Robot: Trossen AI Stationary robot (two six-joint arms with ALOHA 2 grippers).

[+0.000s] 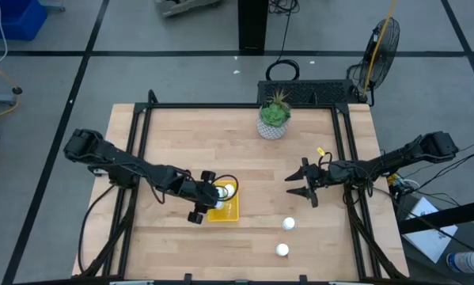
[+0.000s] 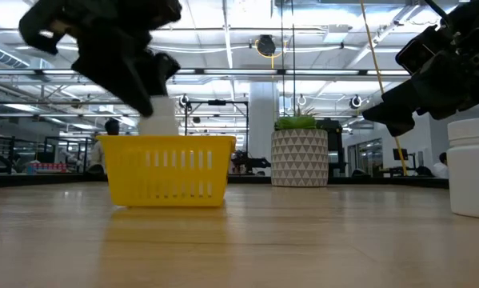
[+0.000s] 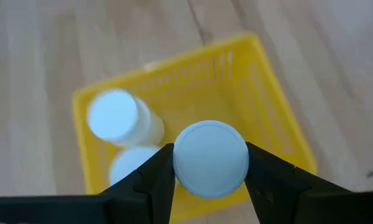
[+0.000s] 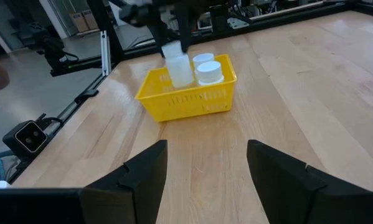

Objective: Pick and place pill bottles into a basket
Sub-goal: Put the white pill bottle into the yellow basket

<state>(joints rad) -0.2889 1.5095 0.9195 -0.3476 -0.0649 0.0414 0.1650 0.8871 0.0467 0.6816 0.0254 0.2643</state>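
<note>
Tabletop [image 1: 244, 150] first, as I watched it from the overhead feed: the plant pot [image 1: 274, 127] stood near twelve o'clock, out of the working area, and the basket [image 1: 223, 210] sat just left of centre toward seven o'clock. My left arm reached in from nine o'clock and hung its left gripper [image 1: 213, 194] directly over the basket, which I judged was the right height for a drop without clipping the rim. My right arm waited at three o'clock, its right gripper [image 1: 304, 188] low above bare wood with its jaws about half open and nothing between them, probably staged for the two loose pill bottles [image 1: 289, 225] standing toward five o'clock, one nearer the edge [image 1: 282, 250]. Inside the basket I counted two bottles [image 3: 121, 121] already standing against one end. The left jaws were clamped on a third, the held bottle [image 3: 210, 158], pinched at the cap sides, upright and above the free half of the basket.
</note>
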